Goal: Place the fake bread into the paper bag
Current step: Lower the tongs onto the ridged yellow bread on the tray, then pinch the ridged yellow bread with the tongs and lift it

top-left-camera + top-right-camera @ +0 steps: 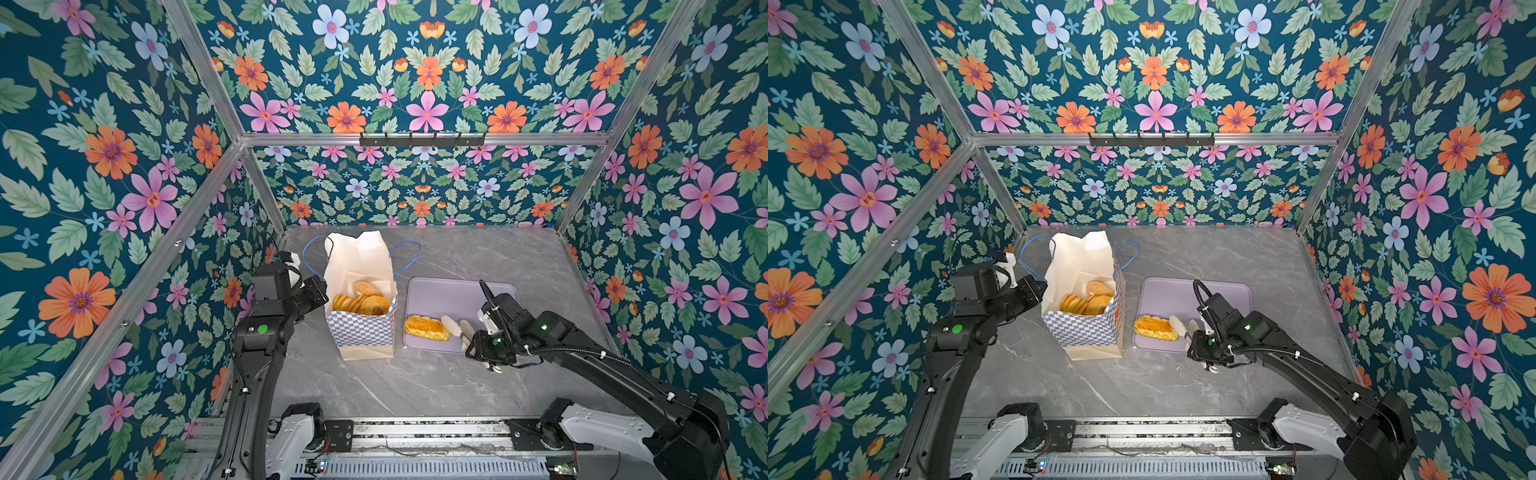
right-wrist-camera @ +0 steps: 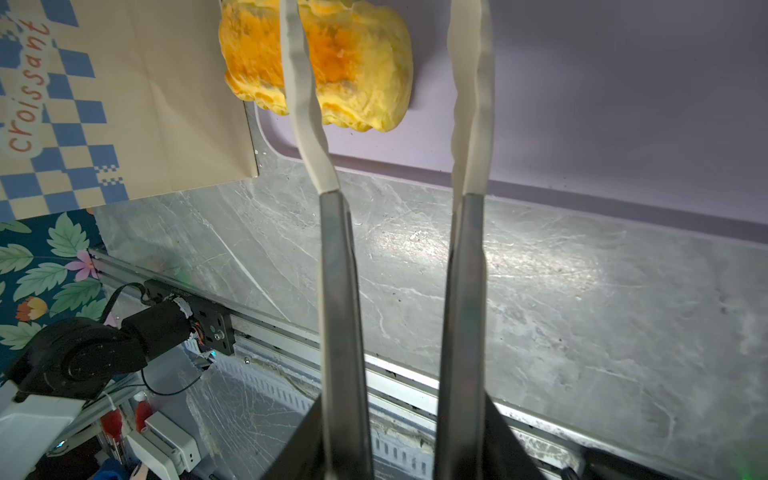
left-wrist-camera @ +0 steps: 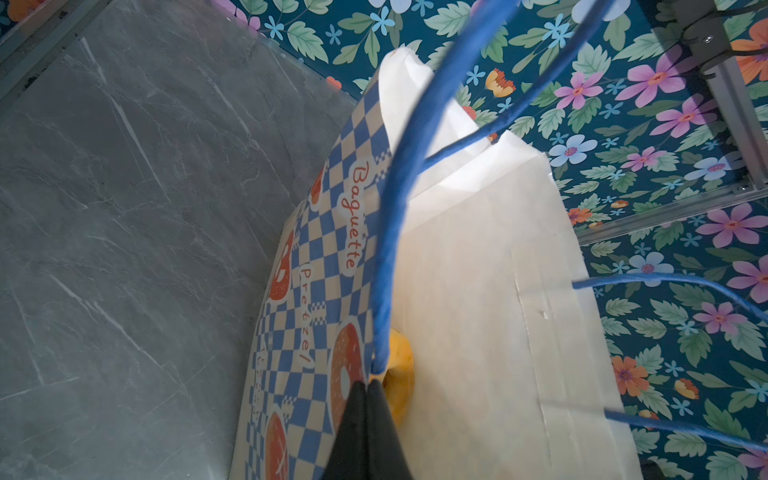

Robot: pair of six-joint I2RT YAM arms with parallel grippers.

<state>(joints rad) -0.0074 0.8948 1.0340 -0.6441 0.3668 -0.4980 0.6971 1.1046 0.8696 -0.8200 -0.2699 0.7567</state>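
Tall paper bag [image 1: 360, 332] stands upright, mouth open, on grey marble tabletop [image 1: 415, 382], left of centre in both top views. Inside: several pcs of fake bread [image 1: 360, 300], incl. a ridged loaf and a sesame bun, piled low agst the near wall. One more, a long yellow-orange loaf [image 1: 426, 328], lies flat on the lilac tray [image 1: 451, 293] at tray's 8 o'clock corner. Tray sits at bag's 3 o'clock, just beside it, narrow gap btwn.

L gripper [image 3: 368, 385] is at bag's 9 o'clock: black fingers pressed together, no gap, pinching bag's rim right where the blue cord handle [image 3: 388, 249] is fixed. In L wrist view a yellow bread piece [image 3: 402, 374] shows just past the tips, inside the bag.

R gripper [image 1: 458, 328] is at loaf's 3 o'clock, low over tray: holding metal tongs w/ white tips [image 2: 305, 104], moderately apart, nothing btwn them. In both top views the tip closer to the loaf is just beside its end; can't tell if touching. R wrist view: one tip crosses in front of loaf, other is over bare tray.
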